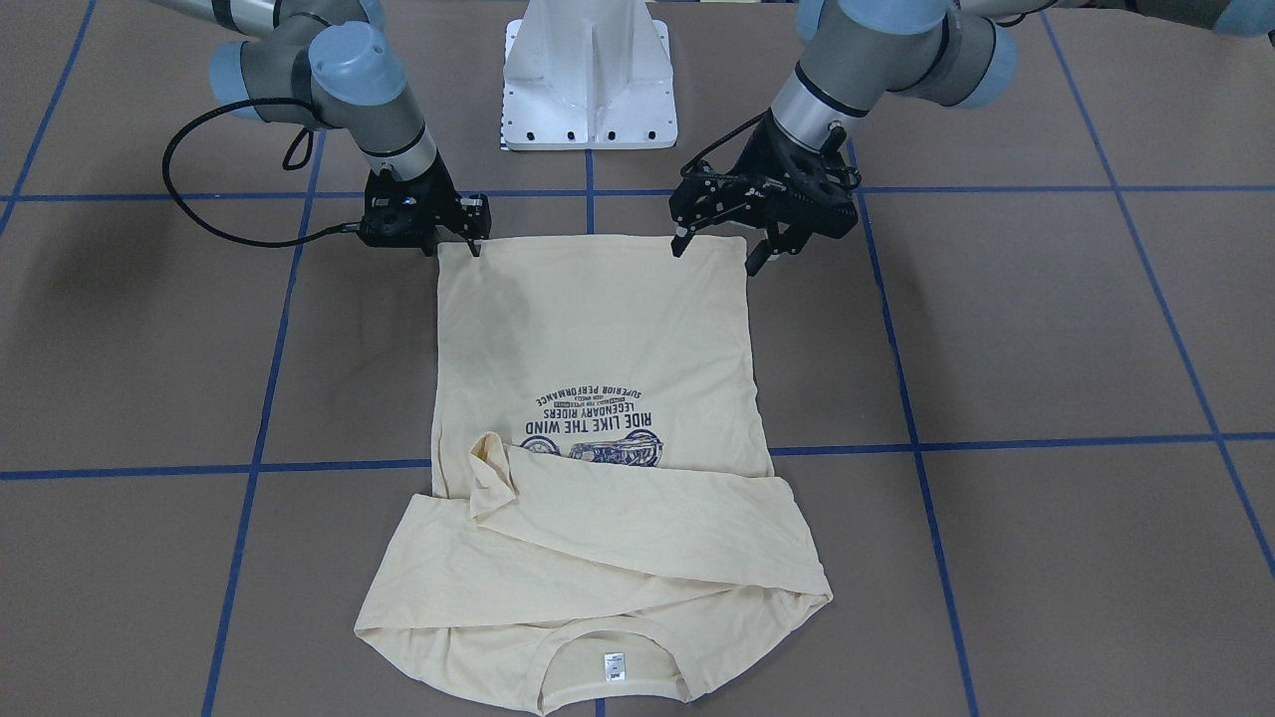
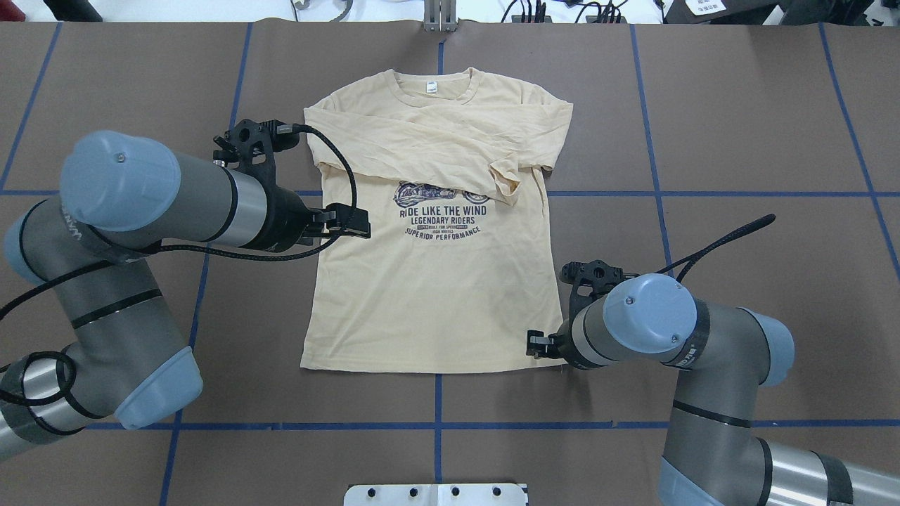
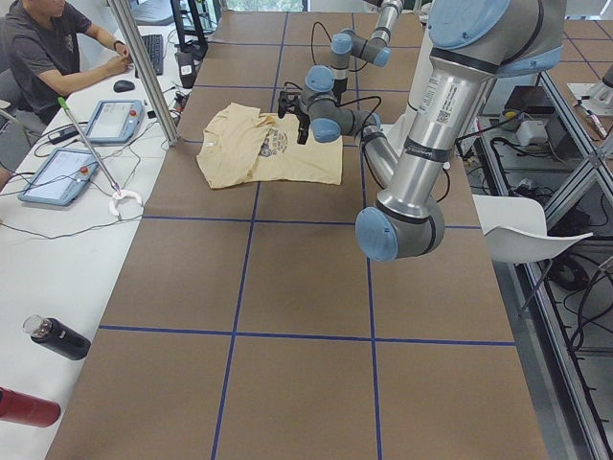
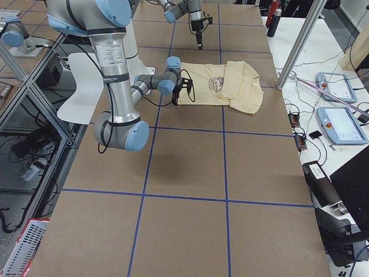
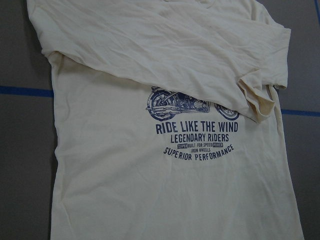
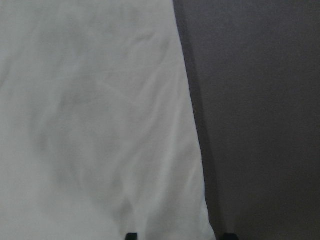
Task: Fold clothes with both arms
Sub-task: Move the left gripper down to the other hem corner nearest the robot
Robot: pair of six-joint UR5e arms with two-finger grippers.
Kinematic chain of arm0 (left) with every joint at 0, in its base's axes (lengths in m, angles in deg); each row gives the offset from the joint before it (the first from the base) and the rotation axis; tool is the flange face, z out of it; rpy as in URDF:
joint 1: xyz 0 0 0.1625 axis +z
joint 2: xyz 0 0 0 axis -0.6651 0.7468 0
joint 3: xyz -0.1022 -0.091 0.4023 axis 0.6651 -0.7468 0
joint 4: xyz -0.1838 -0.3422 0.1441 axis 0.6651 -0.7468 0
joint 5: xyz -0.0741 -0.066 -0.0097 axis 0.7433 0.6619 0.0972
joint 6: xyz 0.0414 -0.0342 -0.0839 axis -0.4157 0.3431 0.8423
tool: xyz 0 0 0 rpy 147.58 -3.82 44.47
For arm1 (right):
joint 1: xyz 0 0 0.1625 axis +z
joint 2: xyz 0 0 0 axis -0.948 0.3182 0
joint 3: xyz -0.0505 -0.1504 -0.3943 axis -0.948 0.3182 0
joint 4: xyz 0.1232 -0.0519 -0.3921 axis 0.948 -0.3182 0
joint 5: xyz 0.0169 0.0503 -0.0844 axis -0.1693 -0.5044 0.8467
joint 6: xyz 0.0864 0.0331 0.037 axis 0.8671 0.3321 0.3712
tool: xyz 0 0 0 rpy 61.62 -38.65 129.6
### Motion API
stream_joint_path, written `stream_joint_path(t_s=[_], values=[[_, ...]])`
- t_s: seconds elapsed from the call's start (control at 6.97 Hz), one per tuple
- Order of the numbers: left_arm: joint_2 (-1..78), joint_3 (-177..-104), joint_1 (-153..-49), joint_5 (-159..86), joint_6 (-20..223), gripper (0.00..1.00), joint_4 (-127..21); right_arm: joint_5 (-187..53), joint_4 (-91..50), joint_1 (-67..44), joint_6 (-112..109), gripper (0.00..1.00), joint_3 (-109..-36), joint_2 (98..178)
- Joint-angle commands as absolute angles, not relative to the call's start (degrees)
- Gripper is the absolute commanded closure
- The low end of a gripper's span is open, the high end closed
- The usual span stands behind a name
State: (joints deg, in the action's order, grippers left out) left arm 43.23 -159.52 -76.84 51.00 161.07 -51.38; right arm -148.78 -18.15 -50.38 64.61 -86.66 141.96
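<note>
The cream-yellow T-shirt (image 1: 598,329) lies flat, print up, with its collar away from me and both long sleeves folded across the chest (image 2: 436,137). My left gripper (image 1: 717,251) is open and empty. It hangs above the shirt's left side by the print (image 2: 355,221), and its wrist view shows the print (image 5: 195,132) from a height with no fingers. My right gripper (image 1: 470,239) is open and low at the right hem corner (image 2: 536,344). In its wrist view its fingertips (image 6: 131,236) stand either side of the shirt's edge (image 6: 192,125), not closed on it.
The white pedestal base (image 1: 590,80) stands at my edge of the table. Blue tape lines (image 2: 654,193) cross the brown tabletop. An operator (image 3: 48,48) sits at a side bench with tablets (image 3: 120,120) and bottles (image 3: 57,337). A metal pole (image 3: 144,67) stands near the collar.
</note>
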Motion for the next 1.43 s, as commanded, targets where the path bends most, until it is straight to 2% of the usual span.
stream_joint_path(t_s=[0.0, 0.43, 1.29], values=[[43.2, -159.5, -76.8, 51.0, 161.1, 0.01, -51.4, -148.8, -18.3, -50.4, 64.7, 0.5, -86.7, 142.0], [43.3, -159.5, -76.8, 51.0, 161.1, 0.01, -51.4, -149.7, -19.7, -49.9, 64.6, 0.48, -87.4, 142.0], [43.5, -159.6, -76.8, 51.0, 161.1, 0.01, -51.4, -149.7, -21.2, -50.0, 64.7, 0.5, -87.0, 142.1]])
